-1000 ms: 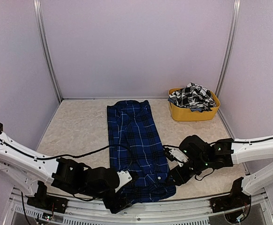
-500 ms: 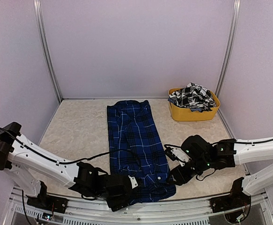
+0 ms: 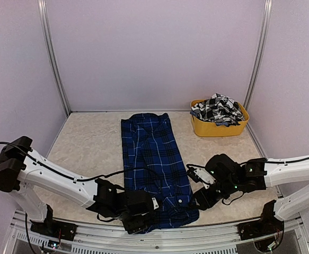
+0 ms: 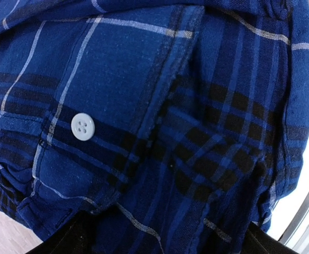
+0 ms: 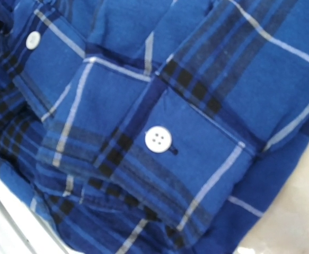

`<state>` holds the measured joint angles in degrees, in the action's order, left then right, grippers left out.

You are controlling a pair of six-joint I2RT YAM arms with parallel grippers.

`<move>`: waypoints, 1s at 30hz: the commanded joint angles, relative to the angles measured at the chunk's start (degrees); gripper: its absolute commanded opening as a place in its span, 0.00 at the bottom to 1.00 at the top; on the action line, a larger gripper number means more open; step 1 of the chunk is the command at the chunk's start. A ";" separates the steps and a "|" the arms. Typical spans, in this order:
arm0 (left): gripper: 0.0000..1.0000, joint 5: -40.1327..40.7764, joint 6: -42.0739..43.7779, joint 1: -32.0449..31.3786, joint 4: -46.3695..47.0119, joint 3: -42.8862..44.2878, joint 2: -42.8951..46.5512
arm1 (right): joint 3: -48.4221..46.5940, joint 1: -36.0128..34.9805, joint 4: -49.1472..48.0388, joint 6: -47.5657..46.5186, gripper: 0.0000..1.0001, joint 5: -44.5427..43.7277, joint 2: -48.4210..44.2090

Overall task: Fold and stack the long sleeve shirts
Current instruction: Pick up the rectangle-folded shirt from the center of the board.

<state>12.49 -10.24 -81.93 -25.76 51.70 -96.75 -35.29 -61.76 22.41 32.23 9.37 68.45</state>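
**Left hand moves in on near hem**

Blue shirt (image 3: 151, 159) lies flat on the desk (image 3: 90, 143). The checked shirt (image 3: 218, 108) is bundled beyond its far-right corner. Left hand (image 3: 138, 221) has shifted to the near-left hem, and right hand (image 3: 195, 201) sits at the near-right edge. The left grips nothing yet; cannot tell the right's grip. Probably a hem fold next.

- Flat plaid cloth shirt (image 3: 149, 143): royal blue, black bands, thin white lines; white buttons (image 5: 158, 139).
- Crumpled checked cloth shirt (image 3: 218, 108): black-and-white.
- Rectangular plastic tub (image 3: 218, 129): yellow.
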 commanded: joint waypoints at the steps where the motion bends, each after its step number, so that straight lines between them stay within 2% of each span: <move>1: 0.78 -2.01 1.61 0.00 -1.44 1.73 -3.06 | 0.61 -0.56 -0.88 0.30 0.50 -0.13 -0.37; 7: 0.56 -3.62 1.74 0.98 -1.75 2.01 -4.10 | 0.92 -0.54 -0.97 0.55 0.50 -0.13 -0.37; 12: 0.29 -5.04 1.70 1.06 -1.60 1.59 -2.77 | 0.59 -0.54 -0.56 0.54 0.50 -0.73 -0.42; 19: 0.02 -5.81 2.32 1.95 -1.91 1.87 -1.68 | -0.08 -0.55 0.15 0.05 0.50 -1.12 -0.48; 23: 0.00 -8.64 2.68 4.32 -2.10 2.04 -1.22 | -0.30 -0.54 0.61 -0.33 0.50 -1.30 -1.22; 30: 0.00 -19.25 2.77 10.37 -2.19 2.82 0.87 | -0.86 -0.95 -0.90 -3.49 0.52 0.42 -3.30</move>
<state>-0.47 -8.03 -74.32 -26.52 53.80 -97.95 -34.85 -61.76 22.41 31.05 9.06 67.42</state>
